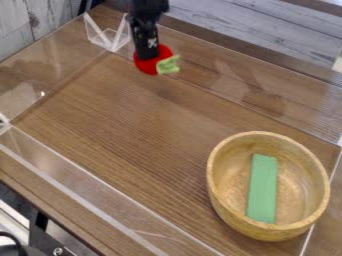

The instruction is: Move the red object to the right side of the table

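The red object [151, 65], a small glossy red toy fruit with a green leafy bit on its right side, hangs above the far part of the table [134, 130]. My gripper [146, 55], dark with black fingers, comes down from the top edge and is shut on the fruit's upper part. The arm above it is cut off by the frame. Fruit and gripper are at upper centre-left of the view, lifted off the wood.
A round wooden bowl [225, 190] sits at the near right with a flat green block [263, 188] lying in it. Low clear acrylic walls [54, 165] edge the tabletop. A clear corner piece [104, 32] stands just left of the gripper.
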### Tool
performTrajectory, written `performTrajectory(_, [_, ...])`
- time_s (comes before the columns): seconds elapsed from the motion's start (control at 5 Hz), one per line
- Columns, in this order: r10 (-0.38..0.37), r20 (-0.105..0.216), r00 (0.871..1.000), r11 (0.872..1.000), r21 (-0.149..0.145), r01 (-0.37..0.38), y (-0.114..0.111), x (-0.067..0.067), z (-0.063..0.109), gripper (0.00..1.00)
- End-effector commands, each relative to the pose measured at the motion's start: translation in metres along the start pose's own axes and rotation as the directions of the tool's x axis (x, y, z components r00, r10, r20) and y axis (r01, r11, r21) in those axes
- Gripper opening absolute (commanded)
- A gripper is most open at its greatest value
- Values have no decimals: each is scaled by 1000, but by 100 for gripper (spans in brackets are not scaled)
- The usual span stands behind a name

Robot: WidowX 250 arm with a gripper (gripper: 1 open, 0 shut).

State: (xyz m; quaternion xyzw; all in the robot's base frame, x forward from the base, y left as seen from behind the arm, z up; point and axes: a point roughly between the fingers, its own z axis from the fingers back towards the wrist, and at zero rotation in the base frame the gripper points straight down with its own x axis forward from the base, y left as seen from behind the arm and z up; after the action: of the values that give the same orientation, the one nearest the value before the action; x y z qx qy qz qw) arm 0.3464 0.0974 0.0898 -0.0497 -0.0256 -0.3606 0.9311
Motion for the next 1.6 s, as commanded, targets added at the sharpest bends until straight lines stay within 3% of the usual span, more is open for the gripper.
performTrajectory(0.0, [-148, 35, 988, 988, 45, 146, 4, 28, 9, 0])
performTrajectory(0.2, [-263, 39, 964, 964, 39, 261, 0, 41, -2, 0])
performTrajectory(0.4, [-364, 41, 930, 931, 46, 362, -14, 53, -21, 0])
performTrajectory(0.6, [-462, 47, 885, 886, 55, 460, -34, 64, -44, 0])
performTrajectory(1.0, [-479, 12, 878, 874, 93, 476, -54, 85, -31, 0])
performTrajectory(1.4, [-569, 6, 822, 818, 105, 565, -63, 92, -46, 0])
